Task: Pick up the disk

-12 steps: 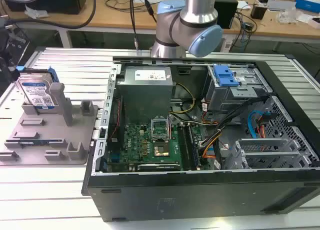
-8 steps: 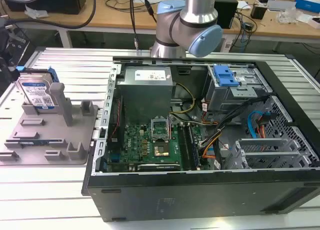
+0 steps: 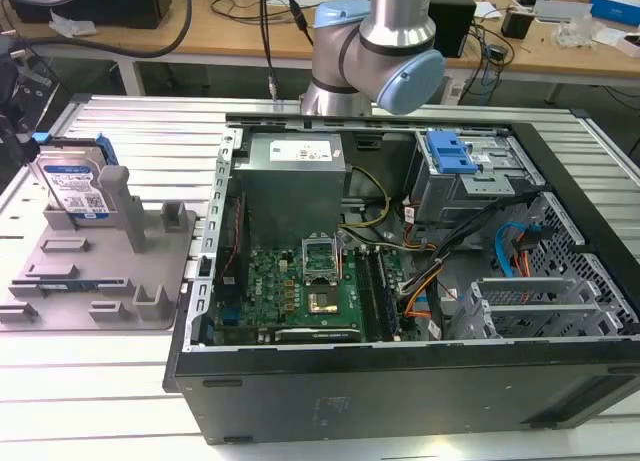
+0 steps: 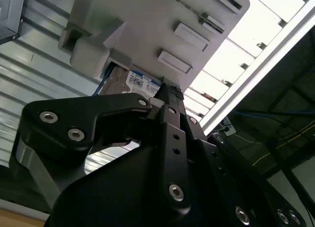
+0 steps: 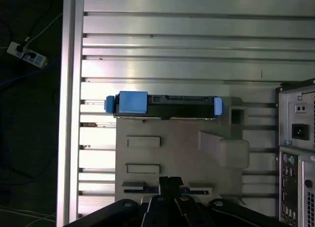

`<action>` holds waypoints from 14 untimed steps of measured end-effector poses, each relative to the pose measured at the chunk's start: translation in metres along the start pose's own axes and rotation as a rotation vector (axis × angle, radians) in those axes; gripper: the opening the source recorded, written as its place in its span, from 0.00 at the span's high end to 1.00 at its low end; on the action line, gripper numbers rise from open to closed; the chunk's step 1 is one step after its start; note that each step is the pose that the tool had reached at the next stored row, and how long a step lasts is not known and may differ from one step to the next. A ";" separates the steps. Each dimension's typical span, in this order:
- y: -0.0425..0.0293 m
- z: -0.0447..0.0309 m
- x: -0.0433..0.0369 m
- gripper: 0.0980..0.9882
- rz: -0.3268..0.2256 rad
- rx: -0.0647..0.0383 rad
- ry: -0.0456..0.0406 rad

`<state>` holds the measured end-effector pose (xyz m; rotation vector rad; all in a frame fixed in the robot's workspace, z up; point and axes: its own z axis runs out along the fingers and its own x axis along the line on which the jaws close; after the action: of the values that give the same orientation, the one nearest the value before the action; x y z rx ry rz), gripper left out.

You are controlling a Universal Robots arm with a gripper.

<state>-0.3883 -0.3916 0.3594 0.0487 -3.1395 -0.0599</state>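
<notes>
aluminium slatted desk (image 3: 130, 121) carries everything | open computer case (image 3: 400, 381) on exterior view's right | grey holder (image 3: 110, 281) just beside case | disk (image 3: 75, 186) stands on edge in holder slot against a post, likely so both faces are free to grip | pincer (image 5: 170, 180) over holder, apart from disk, tips closed together, holding nothing

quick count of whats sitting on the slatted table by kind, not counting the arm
disk: 1
grey holder: 1
open computer case: 1
memory stick: 1
total: 4
</notes>
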 end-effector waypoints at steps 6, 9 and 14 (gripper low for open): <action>0.0000 0.0000 0.0000 0.99 -0.188 0.000 0.0071; 0.0000 0.0000 0.0000 0.92 -0.281 0.000 0.0107; 0.0000 0.0000 0.0000 0.57 -0.397 0.000 0.0151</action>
<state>-0.3883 -0.3916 0.3594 0.6665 -3.0607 -0.0583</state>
